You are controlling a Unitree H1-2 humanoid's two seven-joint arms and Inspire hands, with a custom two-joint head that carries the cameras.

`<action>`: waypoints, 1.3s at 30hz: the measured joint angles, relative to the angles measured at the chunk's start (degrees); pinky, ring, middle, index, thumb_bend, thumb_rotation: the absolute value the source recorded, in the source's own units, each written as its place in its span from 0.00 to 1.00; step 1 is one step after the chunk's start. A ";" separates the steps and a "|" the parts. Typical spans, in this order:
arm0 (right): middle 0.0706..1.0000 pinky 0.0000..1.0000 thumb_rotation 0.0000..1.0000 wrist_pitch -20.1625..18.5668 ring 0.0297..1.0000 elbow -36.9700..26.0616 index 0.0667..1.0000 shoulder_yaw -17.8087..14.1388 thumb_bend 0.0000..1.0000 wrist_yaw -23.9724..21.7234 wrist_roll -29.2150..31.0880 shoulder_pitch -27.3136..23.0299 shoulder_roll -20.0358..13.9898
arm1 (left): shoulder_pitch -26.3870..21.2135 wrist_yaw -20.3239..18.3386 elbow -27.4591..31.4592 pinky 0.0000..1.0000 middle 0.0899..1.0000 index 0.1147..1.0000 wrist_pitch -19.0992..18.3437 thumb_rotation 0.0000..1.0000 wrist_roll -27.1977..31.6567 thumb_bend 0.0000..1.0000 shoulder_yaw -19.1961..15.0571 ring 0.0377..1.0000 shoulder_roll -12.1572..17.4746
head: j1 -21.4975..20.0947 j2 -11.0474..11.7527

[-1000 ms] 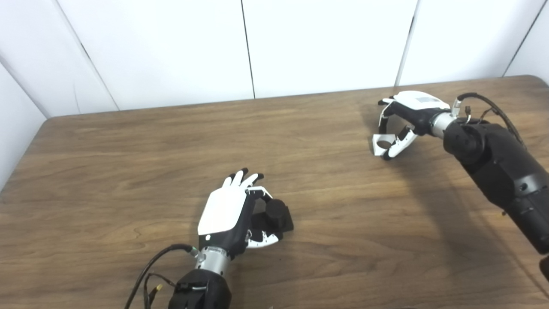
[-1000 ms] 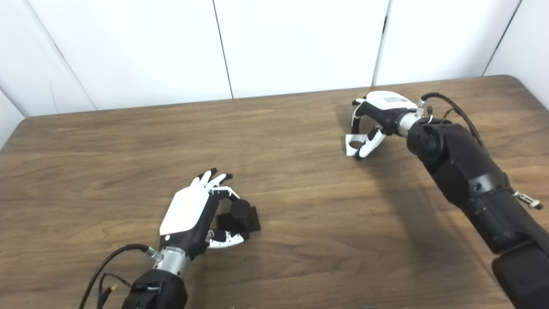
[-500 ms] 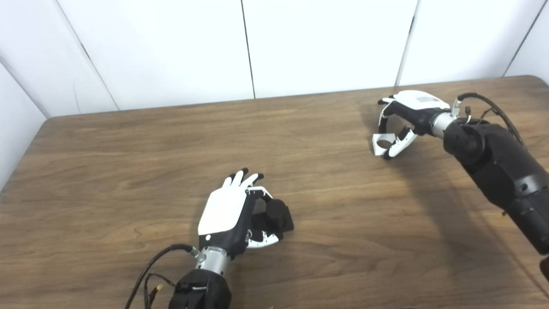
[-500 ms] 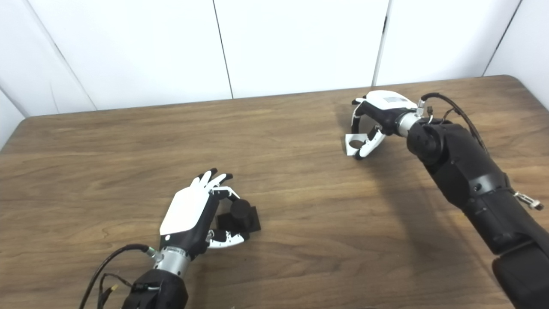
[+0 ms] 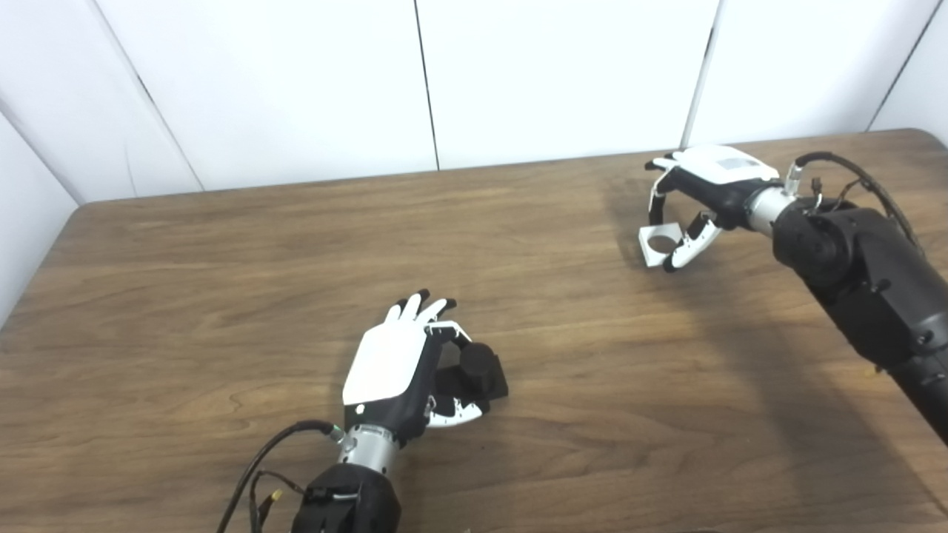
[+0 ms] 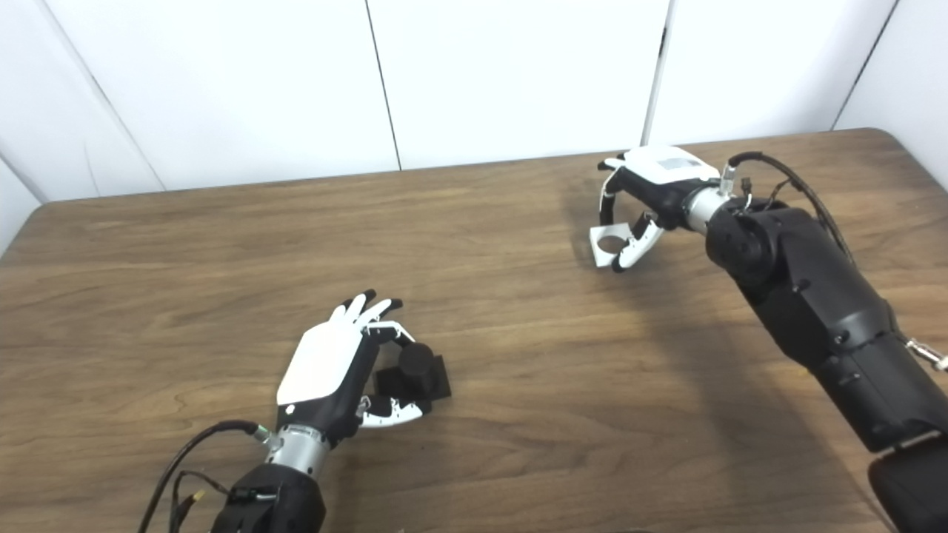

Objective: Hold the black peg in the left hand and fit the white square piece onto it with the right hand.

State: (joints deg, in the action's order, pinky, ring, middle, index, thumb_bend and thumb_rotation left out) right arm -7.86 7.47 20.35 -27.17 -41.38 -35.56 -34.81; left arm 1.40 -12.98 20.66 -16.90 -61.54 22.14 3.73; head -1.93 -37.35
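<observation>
The black peg, a short cylinder on a square base, rests on the table at the front centre. My left hand lies beside it, thumb and one finger closed on its base and the other fingers stretched out. My right hand is at the far right and is shut on the white square piece, pinched between thumb and fingers. The piece has a round hole and hangs just above the tabletop. The same piece also shows in the right eye view.
The brown wooden table stretches between the two hands. White wall panels stand right behind its far edge. A cable loops from my left wrist near the front edge.
My right hand has risen a little and shifted slightly left with the white piece in it. My left hand and the black peg have stayed in place.
</observation>
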 measured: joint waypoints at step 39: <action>0.94 1.00 0.15 -6.94 1.00 -31.81 0.45 0.09 0.52 -16.94 1.20 3.50 6.51 | -0.10 1.28 -0.84 1.00 0.90 0.42 0.00 0.06 -0.17 0.52 0.50 1.00 -0.68 | 0.44 0.00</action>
State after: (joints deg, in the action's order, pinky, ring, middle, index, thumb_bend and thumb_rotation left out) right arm -14.80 -24.34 20.44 -44.11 -40.18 -32.06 -28.30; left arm 1.30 -11.70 19.82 -16.90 -61.71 22.64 3.05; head -1.49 -37.35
